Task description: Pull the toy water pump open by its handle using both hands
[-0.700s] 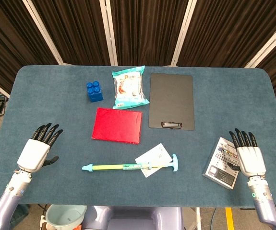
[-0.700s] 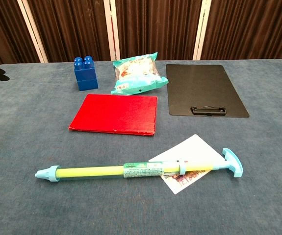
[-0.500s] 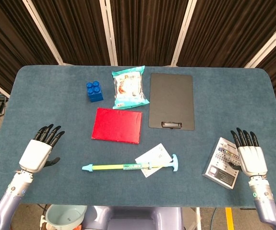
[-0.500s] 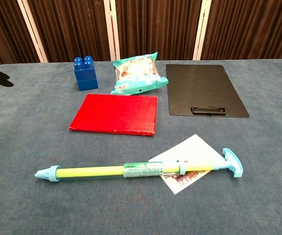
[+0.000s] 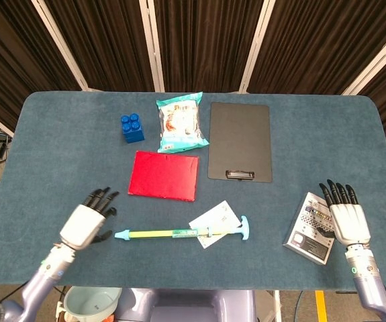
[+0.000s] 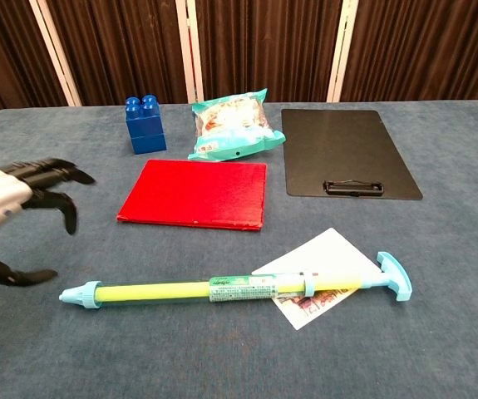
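Pump [image 5: 179,233] lies flat on the table [image 5: 45,134] near the front edge, nozzle end to my left, T-handle [image 5: 245,228] to my right, shaft crossing a white card [image 5: 214,223]. Handle looks pushed in, so pump not opened yet, nothing touching it.

Change vs 0.5 s ago: my left hand [image 5: 85,224] moved in from the far left edge and is now just beside the nozzle tip, w/ fingers spread, thumb apart, holding nothing. Chest view now shows it too [image 6: 6,216], claw-open above the cloth, near the nozzle but apart. Pump itself hasn't shifted.

My right hand [image 5: 346,220] barely moved: sits over the small box [image 5: 311,227] at the right, well apart from the handle, fingers straight and close together, empty.

Meaning, imo: left is setting up to clamp the barrel; right has yet to come over for the handle. Reach phase only.

Beyond: red book [image 5: 164,176], clipboard [image 5: 239,141], snack bag [image 5: 180,122], blue block [image 5: 132,127].
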